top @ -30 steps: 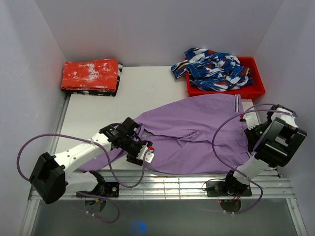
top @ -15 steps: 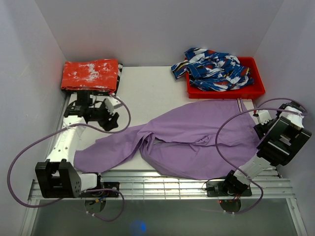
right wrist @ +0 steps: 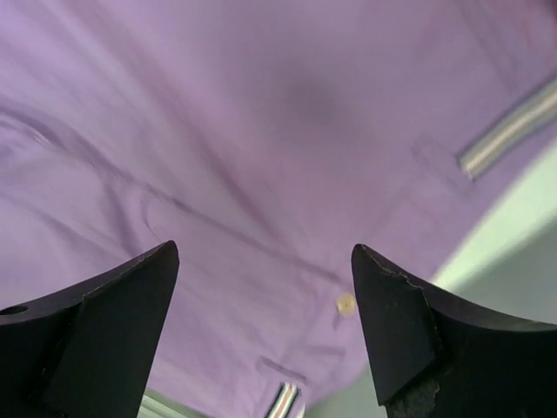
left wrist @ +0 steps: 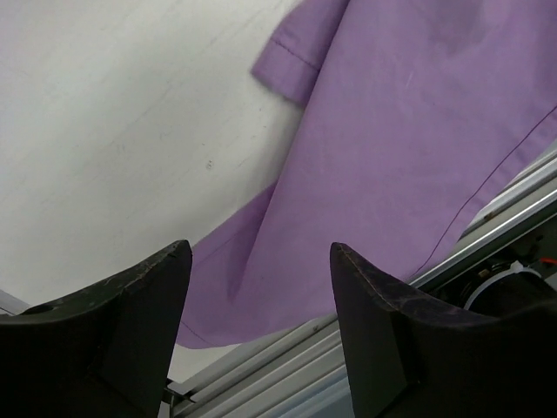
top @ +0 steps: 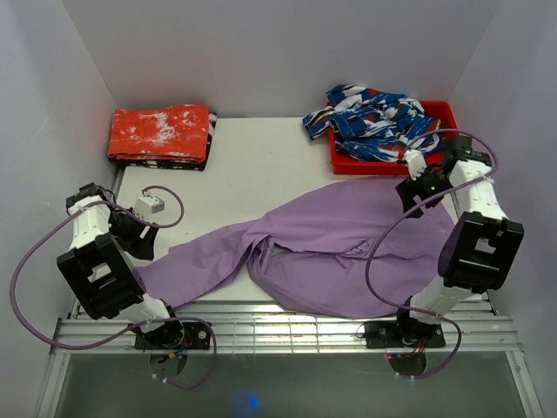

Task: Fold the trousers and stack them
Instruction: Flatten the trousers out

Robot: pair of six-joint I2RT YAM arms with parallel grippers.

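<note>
Trousers [top: 348, 248] lie crumpled across the centre and lower right of the tabletop [top: 261, 165], one leg trailing to lower left. Left hand [top: 142, 237] beside that leg's hem, fingers wide apart, empty. Right hand [top: 415, 195] over the waistband, right of centre, fingers wide apart, empty.

Folded red-orange cloth [top: 160, 132] far left; patterned garment [top: 379, 122] in red bin [top: 365, 166].
</note>
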